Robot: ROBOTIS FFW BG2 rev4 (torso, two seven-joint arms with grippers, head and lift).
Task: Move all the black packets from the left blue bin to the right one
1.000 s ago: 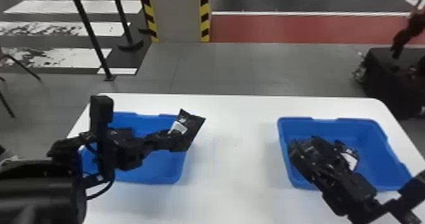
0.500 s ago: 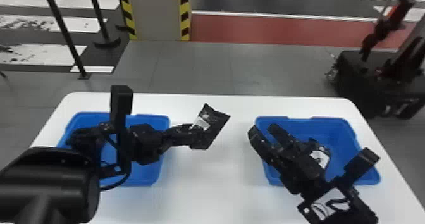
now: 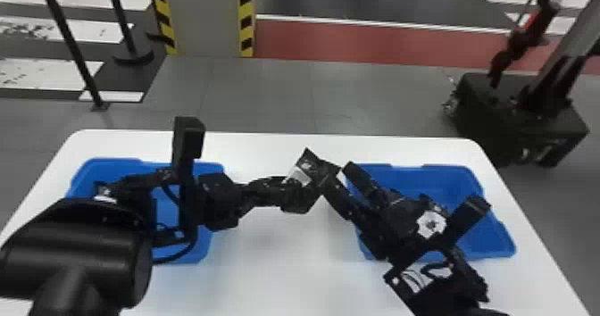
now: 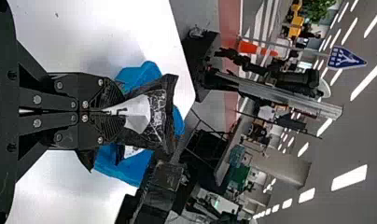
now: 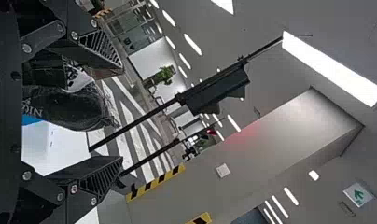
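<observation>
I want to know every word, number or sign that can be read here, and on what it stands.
No full word or number can be read.
Blue sign in the background: a white symbol, its small marks too blurred.
Pale sign in the background: a green arrow, no readable word.
Black packet in the left gripper: fine white print, too small.
Pale lettering on black wrapping, right wrist view: only partly visible.

A white table (image 3: pixel 277 270) with rounded far corners is seen. The left blue bin (image 3: pixel 201 250) is set on its left side, and the right blue bin (image 3: pixel 495 243) is placed well apart, on its right side.
</observation>
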